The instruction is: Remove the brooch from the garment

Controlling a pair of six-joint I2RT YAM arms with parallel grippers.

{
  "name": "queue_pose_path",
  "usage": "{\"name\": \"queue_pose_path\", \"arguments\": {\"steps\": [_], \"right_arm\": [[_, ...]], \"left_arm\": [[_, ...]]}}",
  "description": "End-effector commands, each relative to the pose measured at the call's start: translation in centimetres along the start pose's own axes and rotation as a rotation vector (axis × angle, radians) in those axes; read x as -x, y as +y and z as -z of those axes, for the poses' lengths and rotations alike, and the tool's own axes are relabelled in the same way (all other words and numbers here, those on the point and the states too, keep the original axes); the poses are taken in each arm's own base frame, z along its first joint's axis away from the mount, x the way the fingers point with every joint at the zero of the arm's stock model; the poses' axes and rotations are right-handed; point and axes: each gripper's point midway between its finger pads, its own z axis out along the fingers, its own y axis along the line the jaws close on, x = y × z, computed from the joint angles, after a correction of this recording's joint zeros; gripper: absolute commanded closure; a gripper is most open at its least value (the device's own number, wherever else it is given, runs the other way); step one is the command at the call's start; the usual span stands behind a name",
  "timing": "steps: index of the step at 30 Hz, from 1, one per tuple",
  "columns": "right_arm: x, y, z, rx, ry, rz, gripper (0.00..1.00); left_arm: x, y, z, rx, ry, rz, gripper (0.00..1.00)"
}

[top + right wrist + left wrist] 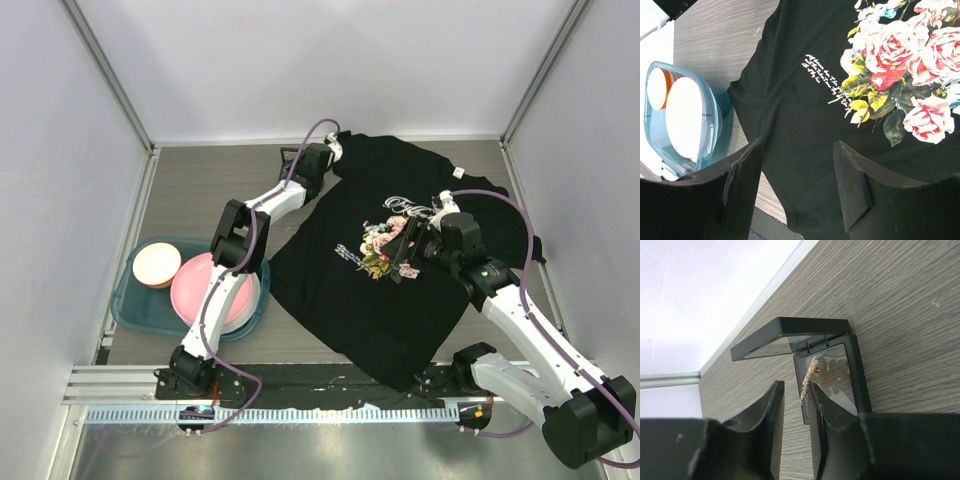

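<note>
While my left end effector (795,387) hangs near the far edge of the table (900,290), the gold brooch (810,380) sits at one fingertip over an open black display case (860,375). Fingers are narrowly apart, so I can't tell if it's gripped. The black T-shirt (400,310) lies flat across the table's right half. My right end effector (797,144) is released, its fingers spread above the rose print (900,55).

lab test cell: white panel walls (320,60) and aluminium rail (110,385) enclose the table (200,190).
</note>
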Motion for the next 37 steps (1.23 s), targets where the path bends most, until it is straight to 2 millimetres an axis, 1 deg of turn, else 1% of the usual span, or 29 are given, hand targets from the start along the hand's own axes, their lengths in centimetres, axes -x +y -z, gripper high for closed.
{"name": "queue_pose_path", "arguments": {"steps": [1,2,4,5,6,8,13,15,17,18,19,20,21,22,23,24,25,26,27,28,29,30,31,32,33,34,35,36,37], "right_arm": [[0.9,0.9,-0.2,0.045,-0.026,0.007,0.37],[0.9,0.9,-0.2,0.045,-0.026,0.007,0.37],[1.0,1.0,-0.1,0.048,-0.028,0.006,0.37],[1.0,1.1,-0.1,0.051,-0.029,0.005,0.37],[1.0,1.0,-0.1,0.049,-0.028,0.002,0.37],[0.9,1.1,-0.1,0.051,-0.026,0.001,0.37],[0.8,1.2,-0.1,0.058,-0.020,-0.008,0.38],[0.8,0.7,-0.1,0.033,-0.025,-0.005,0.38],[1.1,0.1,0.0,-0.006,-0.033,0.013,0.38],[1.1,-0.8,0.0,-0.057,-0.037,0.020,0.38],[1.7,-1.0,0.2,-0.080,-0.053,0.031,0.37],[1.5,-1.8,0.5,-0.122,-0.040,0.048,0.37],[1.8,-2.7,0.5,-0.175,-0.049,0.062,0.36],[2.7,-2.5,0.8,-0.188,-0.066,0.075,0.34],[2.5,-2.9,1.1,-0.210,-0.045,0.109,0.34],[3.9,-2.8,1.6,-0.241,-0.081,0.126,0.28],[4.3,-2.8,2.0,-0.251,-0.085,0.145,0.20],[4.3,-3.1,2.5,-0.276,-0.071,0.168,0.18],[5.4,-2.5,3.3,-0.281,-0.099,0.180,0.09],[5.9,-2.1,4.1,-0.277,-0.113,0.190,0.09],[5.7,-2.1,4.7,-0.286,-0.098,0.197,0.06],[6.7,-1.3,5.8,-0.275,-0.125,0.211,0.02],[7.1,-0.8,6.7,-0.267,-0.140,0.218,0.01],[7.0,-0.6,7.5,-0.272,-0.133,0.225,0.01],[8.2,0.6,8.8,-0.250,-0.168,0.236,0.01],[8.4,1.3,9.8,-0.227,-0.176,0.244,0.01],[9.1,2.5,11.2,-0.175,-0.231,0.243,0.00],[10.1,4.0,12.6,-0.127,-0.278,0.255,0.01],[10.8,5.1,14.0,-0.087,-0.324,0.269,0.00]], "left_arm": [[2.0,2.9,0.5,0.069,-0.052,0.065,0.68],[2.2,3.1,0.7,0.064,-0.058,0.071,0.64],[2.2,2.9,0.8,0.049,-0.056,0.086,0.61],[2.8,3.3,1.1,0.045,-0.074,0.105,0.60],[2.4,2.7,1.3,0.021,-0.059,0.098,0.60],[2.4,2.6,1.6,-0.003,-0.056,0.125,0.58],[3.3,2.4,3.6,-0.089,-0.062,0.201,0.53],[3.9,2.3,4.5,-0.106,-0.070,0.236,0.47],[4.5,2.4,5.6,-0.132,-0.070,0.246,0.44],[5.1,2.8,6.1,-0.137,-0.074,0.286,0.44],[5.3,2.8,7.0,-0.173,-0.067,0.290,0.43],[5.7,2.9,7.7,-0.188,-0.069,0.308,0.43],[6.1,3.1,8.6,-0.206,-0.068,0.334,0.43],[7.0,4.0,9.8,-0.223,-0.090,0.361,0.42],[7.8,4.4,10.9,-0.237,-0.102,0.383,0.42],[7.8,4.6,12.0,-0.256,-0.087,0.414,0.42],[8.2,4.9,13.1,-0.272,-0.090,0.443,0.42],[9.8,6.3,15.7,-0.325,-0.136,0.494,0.41],[9.7,6.3,17.2,-0.379,-0.126,0.533,0.42],[10.6,6.4,19.3,-0.452,-0.134,0.664,0.42],[11.3,6.8,23.0,-0.576,-0.173,0.734,0.38],[12.2,7.6,25.6,-0.648,-0.224,0.803,0.35],[12.9,7.8,28.1,-0.734,-0.239,0.916,0.31],[12.4,8.6,32.9,-0.858,-0.294,0.956,0.20],[13.2,10.0,35.3,-0.906,-0.376,0.997,0.13],[12.9,10.4,37.4,-0.953,-0.400,1.024,0.08],[11.9,10.6,39.1,-0.989,-0.397,1.056,0.01],[11.2,12.9,42.7,-1.017,-0.455,1.065,0.00],[10.5,13.9,44.5,-1.025,-0.477,1.065,0.00]]}}
